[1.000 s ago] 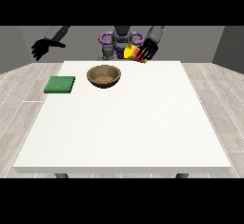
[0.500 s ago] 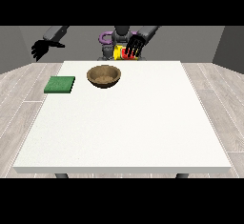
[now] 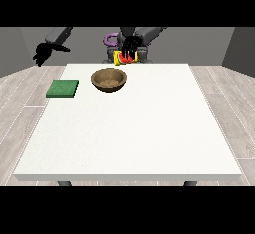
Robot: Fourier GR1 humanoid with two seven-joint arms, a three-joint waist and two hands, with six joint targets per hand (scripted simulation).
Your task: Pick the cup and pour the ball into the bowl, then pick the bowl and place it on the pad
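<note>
The yellow and red cup (image 3: 122, 58) is at the table's far edge, just behind and to the right of the brown wooden bowl (image 3: 107, 79). The hand at the view's right (image 3: 131, 45) covers the cup from above, its fingers curled down round it. I cannot make out the ball apart from the cup. The green pad (image 3: 63, 88) lies flat to the left of the bowl. The hand at the view's left (image 3: 43, 54) hangs in the air beyond the table's far left corner, fingers relaxed and holding nothing.
The white table (image 3: 134, 133) stretches wide toward the camera in front of the bowl and pad. The robot's torso (image 3: 124, 36) stands behind the far edge. Grey plank floor surrounds the table.
The hand at the view's right has carried the cup leftward along the far edge, toward the bowl, and risen slightly. The other hand has barely moved.
</note>
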